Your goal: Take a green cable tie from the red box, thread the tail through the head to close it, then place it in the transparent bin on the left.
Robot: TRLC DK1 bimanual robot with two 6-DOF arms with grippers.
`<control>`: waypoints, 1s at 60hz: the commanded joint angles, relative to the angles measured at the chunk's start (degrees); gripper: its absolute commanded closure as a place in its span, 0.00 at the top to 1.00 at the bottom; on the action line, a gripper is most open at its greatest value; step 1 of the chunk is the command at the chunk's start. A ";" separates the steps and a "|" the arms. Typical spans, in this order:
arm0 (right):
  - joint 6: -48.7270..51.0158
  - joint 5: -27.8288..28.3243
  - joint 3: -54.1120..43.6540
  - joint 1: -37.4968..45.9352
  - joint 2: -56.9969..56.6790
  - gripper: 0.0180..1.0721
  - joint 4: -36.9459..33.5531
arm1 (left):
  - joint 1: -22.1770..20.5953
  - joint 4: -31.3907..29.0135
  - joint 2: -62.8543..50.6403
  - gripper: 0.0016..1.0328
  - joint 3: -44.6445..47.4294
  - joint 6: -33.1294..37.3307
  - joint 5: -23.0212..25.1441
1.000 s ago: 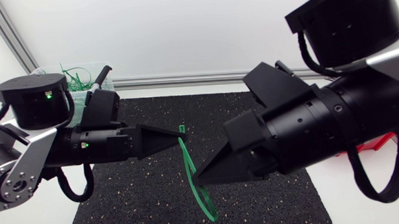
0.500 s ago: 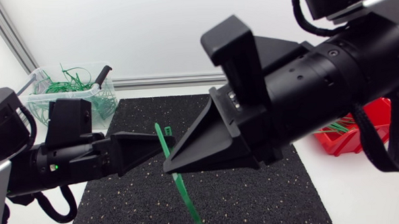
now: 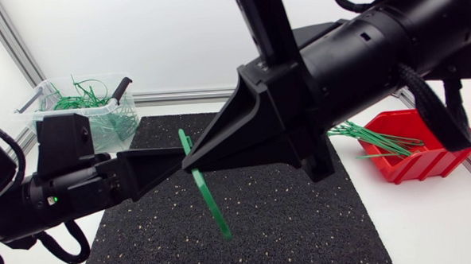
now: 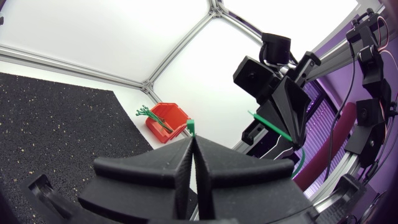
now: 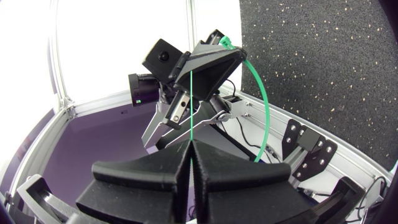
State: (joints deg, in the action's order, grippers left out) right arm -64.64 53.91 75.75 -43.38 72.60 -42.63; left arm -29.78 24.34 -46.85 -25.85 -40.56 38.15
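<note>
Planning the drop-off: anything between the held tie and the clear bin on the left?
Nothing visible. The cable tie, held by left pincer and right pincer, hangs over the mat; the transparent bin sits beyond the mat's far left corner.

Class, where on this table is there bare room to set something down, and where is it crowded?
Free: the near-right part of the mat, between the tie and the red box; the table in front of that box. Crowded: above the mat's middle, where left tool and right tool hold the tie.
</note>
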 commanded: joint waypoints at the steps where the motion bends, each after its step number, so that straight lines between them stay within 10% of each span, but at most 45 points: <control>1: -3.74 1.46 1.51 1.54 1.58 0.05 -1.05 | -0.98 1.68 0.62 0.04 1.76 -0.75 -1.59; 60: -6.90 3.48 -0.77 3.21 4.22 0.05 -1.14 | -6.96 5.46 0.18 0.04 1.76 4.43 -11.43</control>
State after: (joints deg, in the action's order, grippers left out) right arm -69.47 56.95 76.16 -40.38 75.90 -43.90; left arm -36.03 28.58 -46.87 -25.06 -37.26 27.35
